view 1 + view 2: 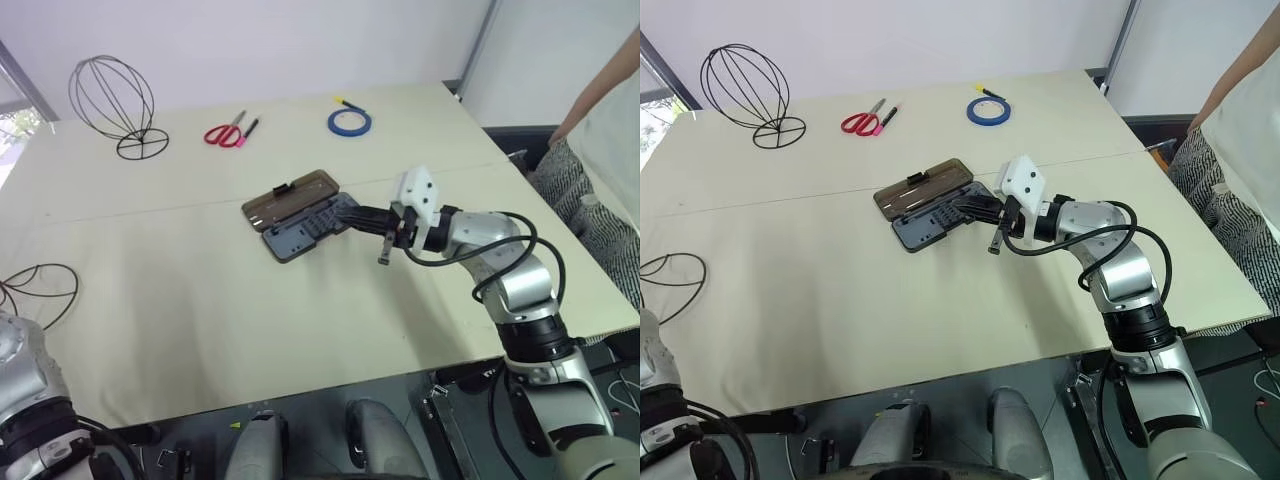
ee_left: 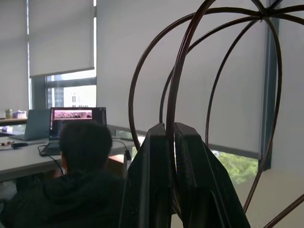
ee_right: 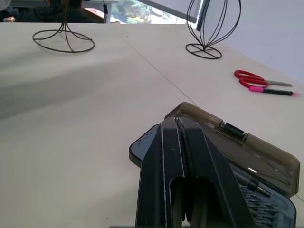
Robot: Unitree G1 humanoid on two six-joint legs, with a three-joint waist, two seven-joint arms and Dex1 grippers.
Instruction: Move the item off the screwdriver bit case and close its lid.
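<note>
The table point(image 1: 200, 300) wears a matt, cream cloth-like cover, smooth apart from 1 faint seam. The screwdriver bit case point(image 1: 295, 238) is matt dark grey plastic; its lid point(image 1: 290, 198) is smoky, translucent brown plastic with a slight gloss. Both wire frames, 1 at the far corner point(image 1: 112, 95) and the item point(image 2: 199, 71) between the left gripper's point(image 2: 171, 156) fingers, are thin dark metal wire with a dull sheen. The 2 grippers' fingers point(image 3: 190, 166) look like smooth black plastic, semi-matt. The scissors point(image 1: 225, 133) have glossy red plastic handles and bare metal blades. The tape roll point(image 1: 349, 122) is shiny blue.
</note>
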